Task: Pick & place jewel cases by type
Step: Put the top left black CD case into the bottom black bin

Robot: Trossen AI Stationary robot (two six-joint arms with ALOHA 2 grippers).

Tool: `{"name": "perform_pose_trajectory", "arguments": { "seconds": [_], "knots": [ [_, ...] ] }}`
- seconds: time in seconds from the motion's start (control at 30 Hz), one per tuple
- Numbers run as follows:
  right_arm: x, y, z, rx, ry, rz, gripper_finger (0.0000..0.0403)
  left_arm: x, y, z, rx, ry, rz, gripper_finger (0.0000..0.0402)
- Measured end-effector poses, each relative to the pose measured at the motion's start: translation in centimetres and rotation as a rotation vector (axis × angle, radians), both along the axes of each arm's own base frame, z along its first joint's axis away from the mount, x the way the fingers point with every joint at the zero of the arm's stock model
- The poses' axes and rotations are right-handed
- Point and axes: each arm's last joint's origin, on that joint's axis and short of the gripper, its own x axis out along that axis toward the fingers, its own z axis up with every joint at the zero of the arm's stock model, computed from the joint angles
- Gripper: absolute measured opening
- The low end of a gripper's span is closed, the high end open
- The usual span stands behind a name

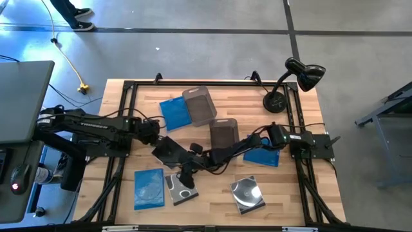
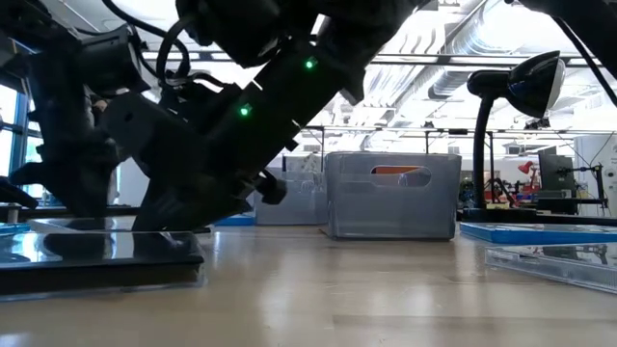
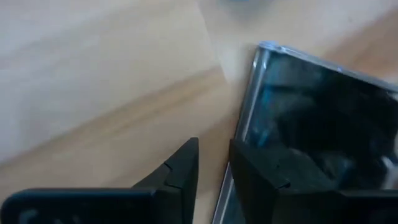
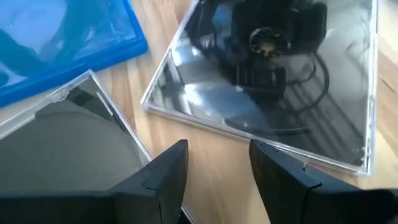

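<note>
Beyond the wooden table (image 1: 302,193) we see grey concrete floor, and someone's shoe at the frame edge. From above, both arms reach in from opposite sides and hide their own fingertips. Our left gripper (image 3: 214,171) sits low at the edge of a dark jewel case (image 3: 323,124); we cannot tell whether it grips. Our right gripper (image 4: 217,165) hangs parted over bare wood between a mirrored case (image 4: 280,81) and a clear case (image 4: 68,149), beside a blue case (image 4: 62,43). "TROSSEN" on the left arm is barely legible.
</note>
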Motion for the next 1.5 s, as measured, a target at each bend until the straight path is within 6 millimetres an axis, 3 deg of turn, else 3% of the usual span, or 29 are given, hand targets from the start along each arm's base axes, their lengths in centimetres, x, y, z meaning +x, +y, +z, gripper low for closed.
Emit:
{"name": "perform_pose_trajectory", "arguments": {
  "seconds": [0.2, 0.6, 0.93, 1.23, 1.5],
  "knots": [
    [0.0, -0.2, -0.1, 0.005, 0.007, 0.0, 0.0172, -0.2, -0.1, 0.3, -0.026, -0.018, -0.038, 0.0079],
    [0.0, -0.3, -0.1, 0.001, 0.01, -0.004, 0.0172, -0.6, -0.3, 0.1, -0.052, 0.034, -0.075, 0.0107],
    [0.2, -0.7, 0.0, -0.016, -0.001, -0.007, 0.0172, -1.2, -0.1, 0.1, 0.02, 0.091, -0.056, 0.0109],
    [0.2, -0.7, -0.1, -0.016, -0.002, -0.005, 0.0172, -2.6, 0.2, -0.2, 0.115, 0.253, 0.022, 0.0109],
    [0.1, -0.6, -0.1, -0.016, 0.0, -0.003, 0.0172, -1.0, 0.0, 1.5, 0.078, -0.076, -0.041, 0.0109]
  ]
}}
